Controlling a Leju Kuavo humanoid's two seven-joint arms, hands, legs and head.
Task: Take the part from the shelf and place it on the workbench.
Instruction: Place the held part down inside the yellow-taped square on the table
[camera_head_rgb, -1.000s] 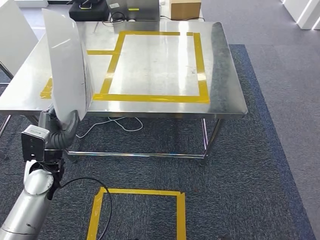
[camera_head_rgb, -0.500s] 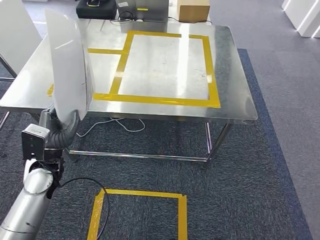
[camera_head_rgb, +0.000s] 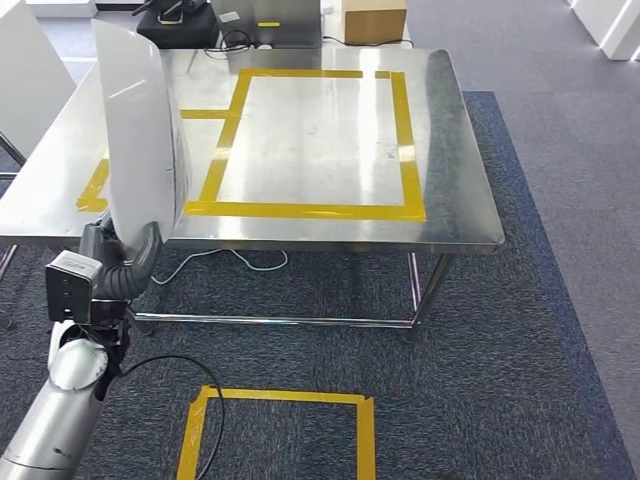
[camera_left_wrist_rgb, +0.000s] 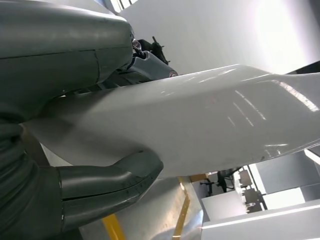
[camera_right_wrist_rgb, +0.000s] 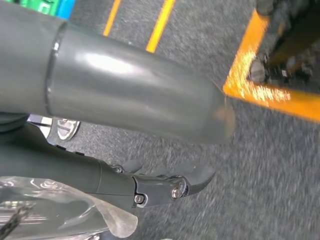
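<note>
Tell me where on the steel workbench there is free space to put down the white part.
The large rectangle inside the yellow tape on the workbench is bare. The near-left corner, behind the white part that the left hand holds, is partly hidden. Beyond the clear far edge are a black case and a cardboard box.

A cardboard box (camera_head_rgb: 373, 20) and black case (camera_head_rgb: 183, 20) sit beyond; yellow tape (camera_head_rgb: 281, 398) marks the carpet (camera_head_rgb: 490, 350).

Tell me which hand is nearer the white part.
Left. The left hand grips the white part at its lower end; the right hand hangs over the carpet, apart from it.
</note>
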